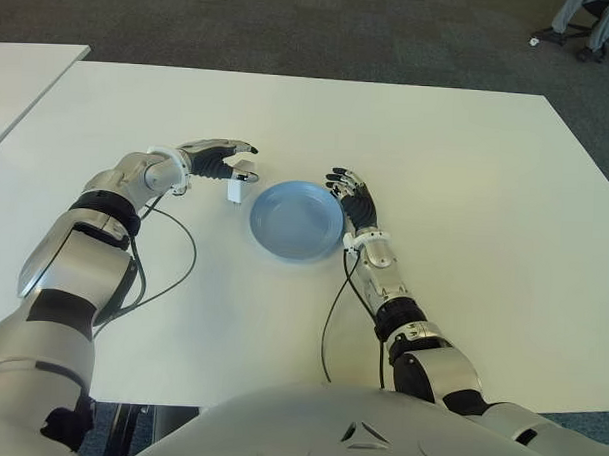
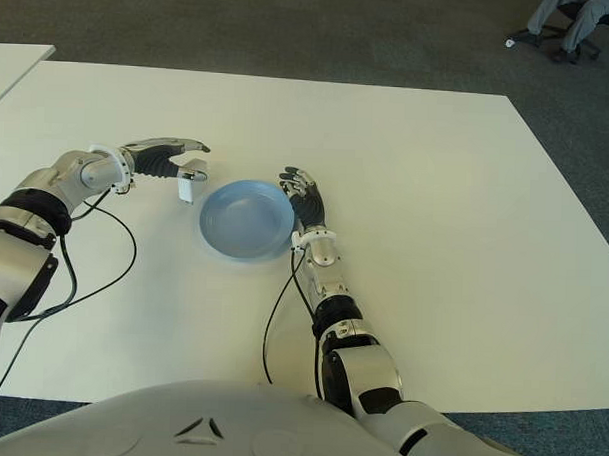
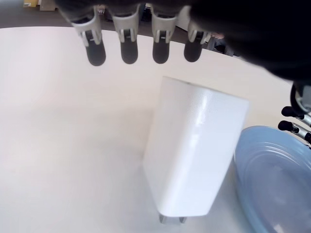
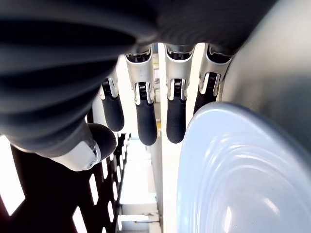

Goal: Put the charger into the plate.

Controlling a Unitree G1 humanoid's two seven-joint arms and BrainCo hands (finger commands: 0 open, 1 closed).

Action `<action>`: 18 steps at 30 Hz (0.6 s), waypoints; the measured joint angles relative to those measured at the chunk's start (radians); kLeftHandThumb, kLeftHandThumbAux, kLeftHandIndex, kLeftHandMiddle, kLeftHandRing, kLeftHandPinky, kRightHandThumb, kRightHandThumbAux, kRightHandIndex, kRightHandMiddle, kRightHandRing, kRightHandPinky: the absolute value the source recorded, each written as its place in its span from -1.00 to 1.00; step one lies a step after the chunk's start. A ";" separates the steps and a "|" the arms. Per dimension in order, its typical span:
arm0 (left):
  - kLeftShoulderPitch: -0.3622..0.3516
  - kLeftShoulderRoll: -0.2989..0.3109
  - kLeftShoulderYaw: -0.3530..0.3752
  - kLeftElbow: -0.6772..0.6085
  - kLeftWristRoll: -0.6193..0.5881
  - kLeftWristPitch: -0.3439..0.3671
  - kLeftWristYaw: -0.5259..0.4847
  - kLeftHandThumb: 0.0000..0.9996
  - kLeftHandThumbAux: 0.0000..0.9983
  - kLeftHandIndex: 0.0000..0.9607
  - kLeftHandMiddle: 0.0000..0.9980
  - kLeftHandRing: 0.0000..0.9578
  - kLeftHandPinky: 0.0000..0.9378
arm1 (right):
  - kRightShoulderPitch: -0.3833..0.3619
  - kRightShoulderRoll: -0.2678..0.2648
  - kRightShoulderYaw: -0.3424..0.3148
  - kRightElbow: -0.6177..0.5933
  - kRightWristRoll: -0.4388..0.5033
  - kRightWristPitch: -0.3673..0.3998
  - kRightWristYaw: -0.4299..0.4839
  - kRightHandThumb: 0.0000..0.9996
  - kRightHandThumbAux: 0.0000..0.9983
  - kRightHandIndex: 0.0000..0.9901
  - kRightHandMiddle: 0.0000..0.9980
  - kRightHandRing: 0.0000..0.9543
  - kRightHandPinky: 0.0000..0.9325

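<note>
The white charger (image 1: 239, 188) stands tilted on the white table (image 1: 466, 174), just left of the blue plate (image 1: 297, 220) and outside its rim. My left hand (image 1: 242, 158) hovers over the charger (image 3: 194, 150) with its fingers (image 3: 129, 48) stretched straight past it and not wrapped around it. The thumb sits close to the charger's top; I cannot tell if they touch. My right hand (image 1: 348, 190) shows at the plate's right rim (image 4: 233, 174), fingers (image 4: 146, 121) relaxed and holding nothing. The plate holds nothing.
Black cables (image 1: 173, 273) trail from both forearms across the near table. A second table (image 1: 20, 78) stands at the far left. A chair base and someone's legs (image 1: 582, 28) show on the carpet at the far right.
</note>
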 measured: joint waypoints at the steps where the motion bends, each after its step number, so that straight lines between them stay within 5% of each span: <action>1: 0.001 0.000 0.000 0.000 0.000 -0.001 0.000 -0.02 -0.54 -1.00 -1.00 -1.00 -1.00 | 0.000 0.000 0.000 -0.001 0.000 0.002 0.000 -1.00 0.20 -0.54 -0.39 -0.43 -0.48; 18: 0.028 -0.001 0.000 0.001 -0.001 -0.008 0.000 -0.01 -0.49 -1.00 -1.00 -1.00 -1.00 | 0.007 -0.004 0.001 -0.011 -0.001 0.005 0.000 -1.00 0.18 -0.54 -0.39 -0.44 -0.50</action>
